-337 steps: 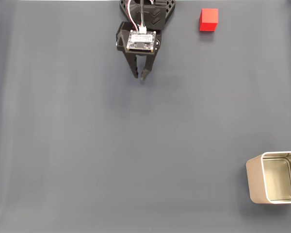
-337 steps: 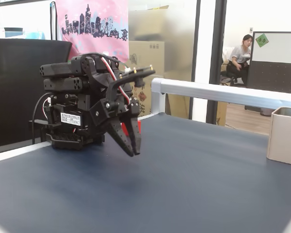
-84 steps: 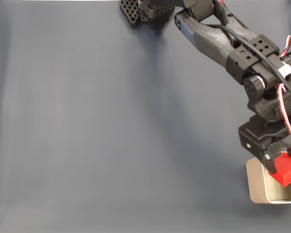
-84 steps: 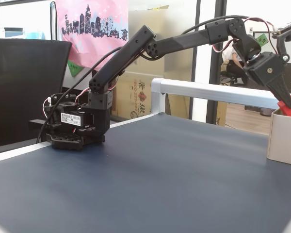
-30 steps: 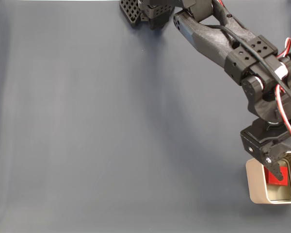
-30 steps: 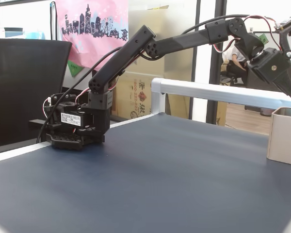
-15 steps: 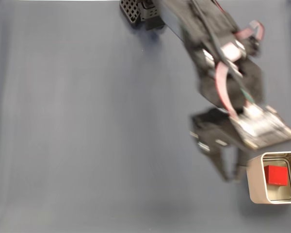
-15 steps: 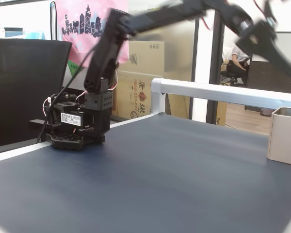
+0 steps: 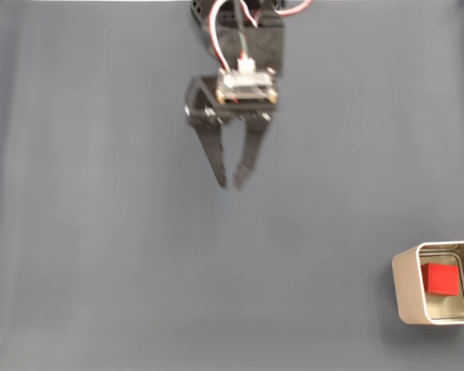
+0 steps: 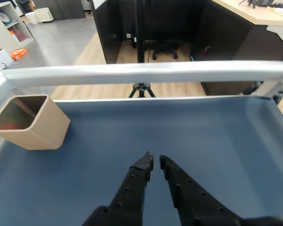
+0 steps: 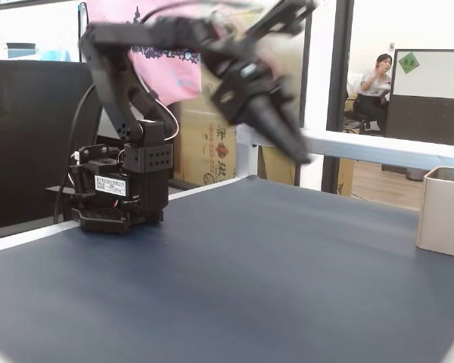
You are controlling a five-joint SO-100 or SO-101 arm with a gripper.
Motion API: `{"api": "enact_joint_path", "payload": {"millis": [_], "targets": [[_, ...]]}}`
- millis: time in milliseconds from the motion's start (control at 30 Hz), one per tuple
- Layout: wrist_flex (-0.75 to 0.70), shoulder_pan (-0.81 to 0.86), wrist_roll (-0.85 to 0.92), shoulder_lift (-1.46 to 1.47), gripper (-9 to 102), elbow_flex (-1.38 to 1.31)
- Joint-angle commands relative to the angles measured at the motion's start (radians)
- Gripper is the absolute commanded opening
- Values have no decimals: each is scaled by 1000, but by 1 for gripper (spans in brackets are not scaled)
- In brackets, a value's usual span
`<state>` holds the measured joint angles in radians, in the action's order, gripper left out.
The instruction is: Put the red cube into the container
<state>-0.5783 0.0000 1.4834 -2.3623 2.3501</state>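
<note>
The red cube (image 9: 441, 279) lies inside the container (image 9: 407, 286) at the lower right of a fixed view — free of the arm. The gripper (image 9: 231, 184) hangs well apart from it over the dark blue table (image 9: 100, 232), empty, its fingers parted by a narrow gap.

Arm (image 11: 129, 83) all matte black plastic, boxy servo segments; base (image 11: 113, 193) carries a white label with small print, and black cable loops off its side. Gripper (image 9: 230, 184): two long tapering black fingers (image 10: 132, 188), each with a row of small round holes along the top face. Just behind the fingers sits a small pale circuit board (image 9: 247, 86) with a white connector, red and white wires running back from it along the arm.
</note>
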Motion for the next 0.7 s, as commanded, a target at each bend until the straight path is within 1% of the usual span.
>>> {"api": "enact_joint_path", "payload": {"millis": [0, 133, 233, 400, 500, 667], "targets": [[23, 34, 17, -176, 0, 179], [11, 84, 32, -390, 0, 382], [-37, 112, 37, -551, 0, 511], [-169, 117, 15, -759, 0, 641], [-282, 117, 6, -839, 0, 673], [-463, 124, 40, -962, 0, 741]]}}
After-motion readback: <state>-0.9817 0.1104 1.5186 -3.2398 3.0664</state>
